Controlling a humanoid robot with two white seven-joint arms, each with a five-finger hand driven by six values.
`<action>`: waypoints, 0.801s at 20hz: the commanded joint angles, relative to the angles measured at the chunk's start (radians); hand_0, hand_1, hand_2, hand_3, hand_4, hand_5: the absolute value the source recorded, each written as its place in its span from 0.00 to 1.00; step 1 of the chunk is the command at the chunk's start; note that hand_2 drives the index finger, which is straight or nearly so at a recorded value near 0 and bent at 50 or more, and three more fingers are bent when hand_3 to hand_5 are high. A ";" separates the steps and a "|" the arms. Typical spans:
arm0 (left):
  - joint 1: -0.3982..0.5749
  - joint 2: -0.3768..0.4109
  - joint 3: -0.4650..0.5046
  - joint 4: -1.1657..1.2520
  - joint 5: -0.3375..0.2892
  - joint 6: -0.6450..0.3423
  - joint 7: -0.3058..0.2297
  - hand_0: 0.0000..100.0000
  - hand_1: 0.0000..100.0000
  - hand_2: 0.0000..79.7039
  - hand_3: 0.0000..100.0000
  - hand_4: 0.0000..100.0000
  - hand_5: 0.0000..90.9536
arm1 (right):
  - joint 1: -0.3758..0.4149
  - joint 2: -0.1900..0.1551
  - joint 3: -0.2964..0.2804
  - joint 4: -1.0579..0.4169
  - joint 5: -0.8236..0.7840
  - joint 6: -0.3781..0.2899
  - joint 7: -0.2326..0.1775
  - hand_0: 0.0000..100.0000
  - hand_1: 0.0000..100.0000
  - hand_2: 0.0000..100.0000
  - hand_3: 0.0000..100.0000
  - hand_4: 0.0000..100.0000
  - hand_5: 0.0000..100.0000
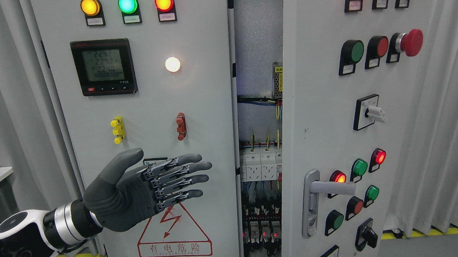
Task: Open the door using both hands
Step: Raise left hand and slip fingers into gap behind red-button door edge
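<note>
two tall grey metal cabinet doors are seen: the left door (142, 121) is shut, while the right door (331, 131), studded with coloured buttons, is swung ajar. between them a gap (259, 142) is exposed, where white breakers and wiring are visible. the dark grey left hand (138, 192) is held flat before the left door, its fingers (192, 177) stretched out and released, nothing gripped. a silver lever handle (315, 196) is mounted low on the right door.

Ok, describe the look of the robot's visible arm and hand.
The left hand is dark grey with a ribbed palm; its fingers show black linkage segments and smooth grey tips. A silver and black banded wrist joins a glossy white and black forearm.
</note>
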 commanded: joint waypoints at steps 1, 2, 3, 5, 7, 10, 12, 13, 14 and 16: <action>-0.135 -0.124 -0.078 0.135 0.002 0.002 0.000 0.30 0.00 0.03 0.03 0.04 0.00 | -0.012 -0.005 0.000 0.032 0.005 0.000 0.000 0.22 0.00 0.00 0.00 0.00 0.00; -0.149 -0.124 -0.099 0.149 0.003 -0.004 0.000 0.30 0.00 0.03 0.03 0.04 0.00 | -0.012 -0.005 0.000 0.032 0.005 0.000 0.000 0.22 0.00 0.00 0.00 0.00 0.00; -0.165 -0.120 -0.125 0.166 0.008 -0.014 0.000 0.30 0.00 0.03 0.03 0.04 0.00 | -0.012 -0.005 0.000 0.032 0.005 0.000 0.000 0.22 0.00 0.00 0.00 0.00 0.00; -0.195 -0.112 -0.183 0.198 0.010 -0.069 -0.002 0.30 0.00 0.03 0.03 0.04 0.00 | -0.012 -0.005 0.000 0.032 0.005 0.000 0.000 0.22 0.00 0.00 0.00 0.00 0.00; -0.215 -0.124 -0.214 0.244 0.003 -0.095 -0.002 0.30 0.00 0.03 0.03 0.04 0.00 | -0.012 -0.005 0.000 0.032 0.005 0.000 0.000 0.22 0.00 0.00 0.00 0.00 0.00; -0.239 -0.134 -0.260 0.267 0.006 -0.100 -0.002 0.30 0.00 0.03 0.03 0.04 0.00 | -0.012 -0.005 0.000 0.032 0.005 0.000 0.000 0.22 0.00 0.00 0.00 0.00 0.00; -0.265 -0.132 -0.302 0.275 0.006 -0.118 0.000 0.30 0.00 0.03 0.03 0.04 0.00 | -0.012 -0.005 0.000 0.032 0.005 0.000 0.000 0.22 0.00 0.00 0.00 0.00 0.00; -0.276 -0.131 -0.332 0.278 0.006 -0.135 0.000 0.30 0.00 0.03 0.03 0.04 0.00 | -0.012 -0.005 0.000 0.032 0.005 0.000 0.000 0.22 0.00 0.00 0.00 0.00 0.00; -0.299 -0.128 -0.363 0.288 0.009 -0.158 0.000 0.30 0.00 0.03 0.03 0.04 0.00 | -0.012 -0.005 0.000 0.032 0.005 0.000 0.000 0.22 0.00 0.00 0.00 0.00 0.00; -0.336 -0.126 -0.404 0.316 0.016 -0.184 0.000 0.30 0.00 0.03 0.03 0.04 0.00 | -0.012 -0.005 0.000 0.032 0.005 0.000 0.000 0.22 0.00 0.00 0.00 0.00 0.00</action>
